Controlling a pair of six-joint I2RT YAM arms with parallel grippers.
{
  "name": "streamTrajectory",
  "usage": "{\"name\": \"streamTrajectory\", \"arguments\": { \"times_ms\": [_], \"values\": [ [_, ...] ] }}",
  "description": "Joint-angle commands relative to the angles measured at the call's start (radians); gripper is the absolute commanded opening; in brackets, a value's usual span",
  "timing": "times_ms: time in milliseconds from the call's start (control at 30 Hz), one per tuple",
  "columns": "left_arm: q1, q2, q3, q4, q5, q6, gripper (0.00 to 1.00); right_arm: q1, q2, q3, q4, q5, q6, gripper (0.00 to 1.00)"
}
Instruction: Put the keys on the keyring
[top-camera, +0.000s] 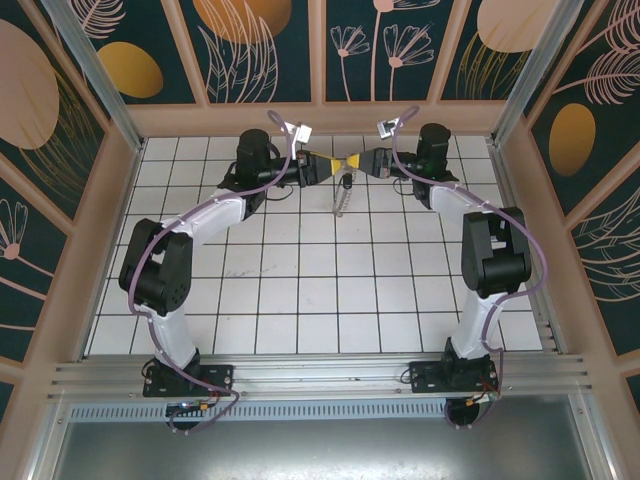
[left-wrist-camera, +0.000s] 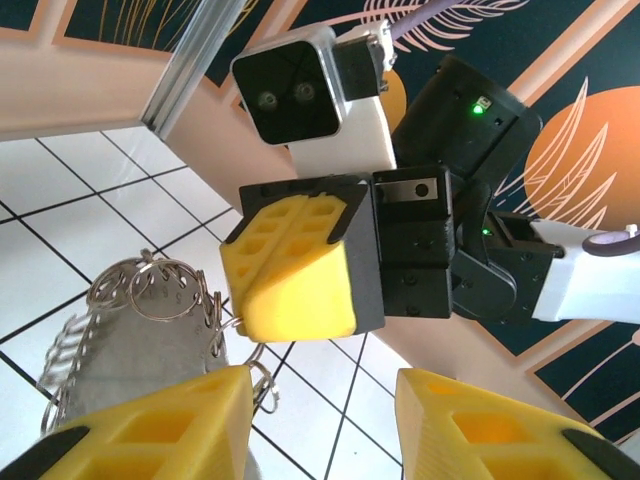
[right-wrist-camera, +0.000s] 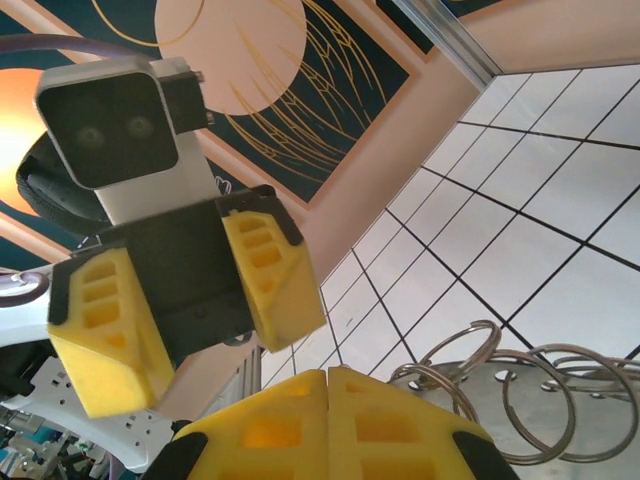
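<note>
The keyring (top-camera: 342, 200), a silvery bunch of linked wire rings, hangs below where the two grippers meet at the back of the table. My right gripper (top-camera: 356, 162) is shut on one of its thin rings (left-wrist-camera: 238, 322). Its closed yellow fingers (right-wrist-camera: 328, 400) sit beside the rings (right-wrist-camera: 505, 385), which carry a flat grey perforated plate (left-wrist-camera: 130, 350). My left gripper (left-wrist-camera: 322, 388) faces it, open with nothing between its fingers (right-wrist-camera: 272, 270), the bunch just beyond its left finger. A small dark piece (top-camera: 347, 181), perhaps the keys, hangs at the top of the bunch.
The white tiled floor (top-camera: 320, 290) spreads out in front of the arms. The back wall's wooden ledge (top-camera: 320, 118) runs close behind both grippers. An aluminium post (left-wrist-camera: 190, 70) stands at the corner.
</note>
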Motion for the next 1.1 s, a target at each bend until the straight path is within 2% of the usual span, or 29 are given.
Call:
{"name": "streamTrajectory", "arguments": {
  "times_ms": [0, 933, 1067],
  "values": [
    [0.004, 0.021, 0.008, 0.026, 0.023, 0.007, 0.42, 0.011, -0.005, 0.038, 0.085, -0.032, 0.03, 0.0],
    [0.003, 0.085, 0.028, 0.156, 0.021, -0.084, 0.44, 0.034, -0.007, 0.027, 0.105, -0.036, 0.038, 0.0],
    [0.003, 0.093, 0.023, 0.218, 0.048, -0.126, 0.36, 0.036, -0.003, 0.024, 0.105, -0.033, 0.036, 0.0]
  ]
}}
